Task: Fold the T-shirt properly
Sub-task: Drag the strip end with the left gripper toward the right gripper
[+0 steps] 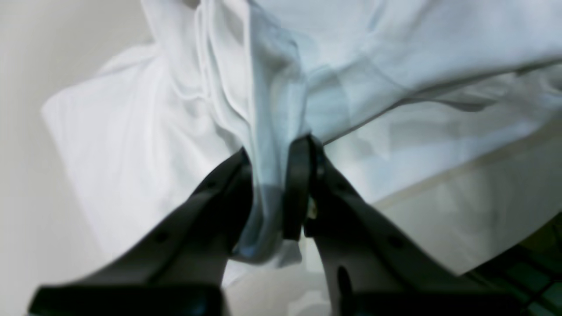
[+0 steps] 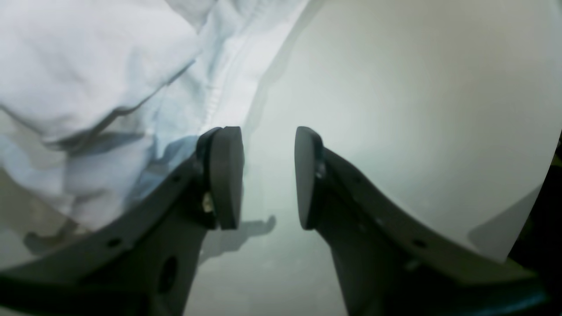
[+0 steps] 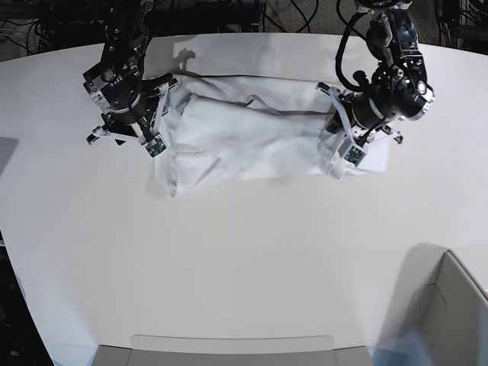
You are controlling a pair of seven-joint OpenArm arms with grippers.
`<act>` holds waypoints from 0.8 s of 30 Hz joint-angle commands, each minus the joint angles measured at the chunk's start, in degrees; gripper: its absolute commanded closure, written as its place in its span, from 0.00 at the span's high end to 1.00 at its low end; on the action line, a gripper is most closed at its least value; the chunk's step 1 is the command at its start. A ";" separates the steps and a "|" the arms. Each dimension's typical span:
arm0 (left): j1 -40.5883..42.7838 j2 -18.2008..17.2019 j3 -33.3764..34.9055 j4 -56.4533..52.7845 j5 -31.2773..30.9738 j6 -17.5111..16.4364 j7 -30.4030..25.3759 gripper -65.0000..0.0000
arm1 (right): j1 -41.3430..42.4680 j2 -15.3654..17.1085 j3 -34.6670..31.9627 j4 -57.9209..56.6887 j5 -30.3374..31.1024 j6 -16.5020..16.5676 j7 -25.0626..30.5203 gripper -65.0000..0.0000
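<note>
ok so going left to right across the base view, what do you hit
right tool → T-shirt → left tool → grey bin at the lower right corner

You find no readable text, label, brand, number or sign anywhere here: the T-shirt [image 3: 252,141] is plain white, and the table [image 3: 244,259] bears no markings.
</note>
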 commanded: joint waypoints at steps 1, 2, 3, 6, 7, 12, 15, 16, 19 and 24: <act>-1.66 0.32 1.04 0.87 -0.92 0.05 -0.99 0.00 | 0.49 0.09 -0.15 0.81 0.40 0.62 0.51 0.32; -1.92 0.59 1.65 0.69 -0.92 0.05 -0.99 0.00 | 0.49 0.17 -0.15 0.81 0.40 0.62 0.51 0.32; -2.01 0.85 2.18 0.34 -0.92 0.05 -0.99 0.00 | 0.49 0.17 -0.15 0.81 0.40 0.62 0.51 0.32; -2.01 0.94 2.62 -0.72 -1.01 0.98 -0.99 0.00 | 0.49 0.26 -0.15 0.81 0.40 0.62 0.51 0.32; -2.01 0.94 2.62 -0.72 -0.92 2.29 -0.99 0.00 | 0.49 0.26 -0.15 0.81 0.40 0.62 0.51 0.32; -2.01 0.67 2.62 -0.45 -0.92 5.55 -0.99 0.21 | 0.40 0.26 -0.15 0.81 0.31 0.62 0.51 0.32; -1.92 0.76 2.62 -0.36 -1.28 5.55 -0.99 0.38 | 0.40 0.26 -0.15 0.81 0.31 0.62 0.51 0.32; -1.92 0.85 2.62 -0.36 -1.28 5.37 -0.99 0.41 | 0.40 0.26 -0.15 0.81 0.31 0.62 0.51 0.32; -2.01 0.94 2.53 -0.28 -1.45 5.11 -0.99 0.42 | 0.40 0.26 -0.23 0.73 0.31 0.62 0.51 0.32; -2.01 0.94 2.09 -0.28 -4.97 5.11 -0.99 0.34 | 0.40 0.26 -0.23 0.73 0.31 0.62 0.51 0.32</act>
